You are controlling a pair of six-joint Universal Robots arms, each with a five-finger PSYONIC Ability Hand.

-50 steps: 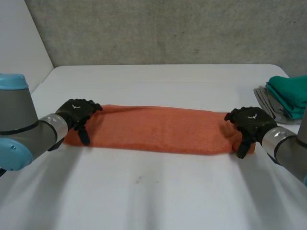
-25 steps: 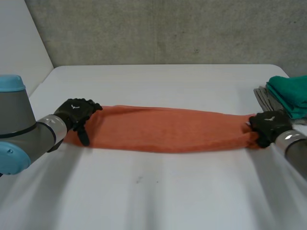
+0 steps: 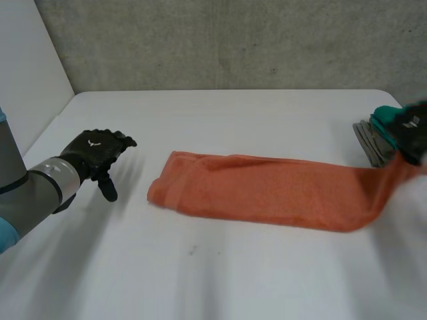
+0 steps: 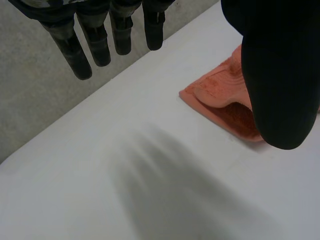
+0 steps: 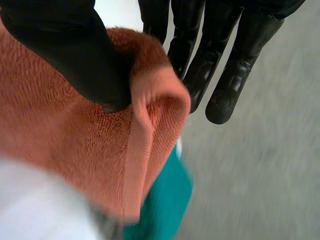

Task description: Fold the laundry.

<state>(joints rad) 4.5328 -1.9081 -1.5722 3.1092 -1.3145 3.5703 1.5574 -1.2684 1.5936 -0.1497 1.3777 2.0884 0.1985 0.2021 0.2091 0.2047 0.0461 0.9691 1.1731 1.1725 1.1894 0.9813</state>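
An orange towel [image 3: 267, 190] stretched over a white table [image 3: 200, 280], one end held up by the right hand [image 3: 412, 130].

Nearest, at 9 o'clock, the left hand [image 3: 93, 152] hovers above the table, fingers straight and spread, holding nothing, near the towel's end but not touching it. The towel, folded into a long band, lies from the centre out towards 3 o'clock, where its end rises off the table. There the right hand's thumb pinches that end against its fingers. Just beyond, at 2 o'clock, a folded teal cloth [image 3: 382, 118] rests on grey cloth [image 3: 367, 141]. A concrete wall [image 3: 233, 40] spans 12 o'clock.
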